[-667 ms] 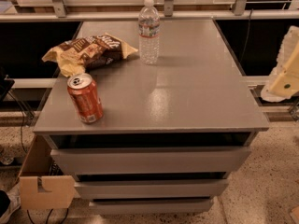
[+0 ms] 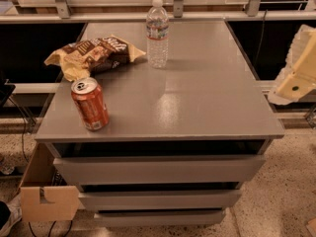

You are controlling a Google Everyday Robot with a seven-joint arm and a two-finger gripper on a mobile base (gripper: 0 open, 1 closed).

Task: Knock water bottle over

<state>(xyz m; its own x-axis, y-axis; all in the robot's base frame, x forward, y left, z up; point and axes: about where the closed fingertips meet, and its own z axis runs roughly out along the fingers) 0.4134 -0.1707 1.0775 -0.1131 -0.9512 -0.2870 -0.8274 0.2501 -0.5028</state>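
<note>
- Water bottle [image 2: 157,33] still stands upright, far-middle on the surface [image 2: 207,102], same spot as before.
- Chip bag [image 2: 94,56] lies just left; soda can [image 2: 90,104] stands near-left.
- Hand [image 2: 296,78] hangs off the right edge, well apart; grip unreadable.

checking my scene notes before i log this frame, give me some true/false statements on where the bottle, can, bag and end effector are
1. The water bottle stands upright near the back of the grey tabletop. True.
2. The end effector is touching the water bottle. False: it is out past the table's right edge, well apart from the bottle.
3. The soda can lies on its side. False: it stands upright near the front left corner.
4. The snack bag lies to the left of the bottle. True.
5. The bottle's white cap is on. True.
</note>
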